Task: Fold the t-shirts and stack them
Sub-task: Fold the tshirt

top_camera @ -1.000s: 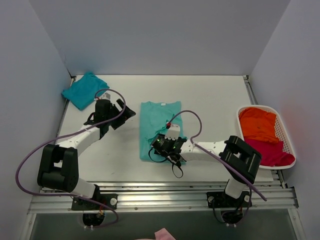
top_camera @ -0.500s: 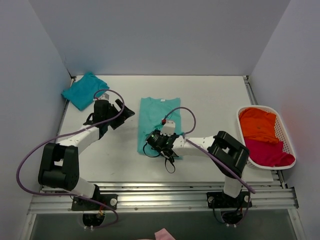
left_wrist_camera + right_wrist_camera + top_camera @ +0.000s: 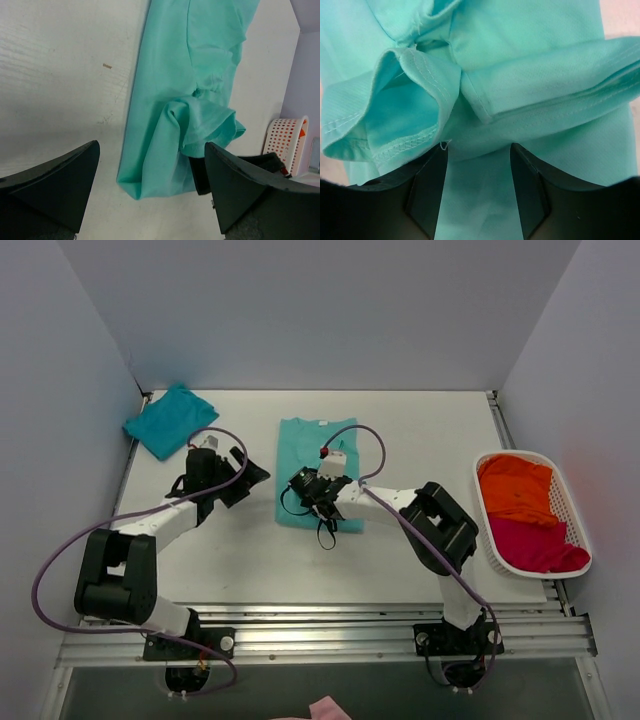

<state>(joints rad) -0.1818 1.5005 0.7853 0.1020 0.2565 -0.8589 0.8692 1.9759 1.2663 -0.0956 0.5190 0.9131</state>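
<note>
Right gripper [image 3: 477, 150], fingers partly open over the light mint-green short-sleeved cloth t-shirt [image 3: 165, 100], which spreads ahead of it. Left gripper [image 3: 150, 150] gapes wide, empty, with the shirt beyond its fingertips.

Notes fine-knit matt cloth with stitched hems on the mint-green t-shirt [image 3: 535, 75]. Records soft matt cloth on the teal t-shirt [image 3: 165, 420] at the far left corner. Finds the tabletop [image 3: 50, 75] white, matt, faintly grained. Logs white perforated plastic for the basket [image 3: 572, 515] at the right edge, matt black plastic on the left gripper [image 3: 150, 147] fingers [image 3: 50, 185].
</note>
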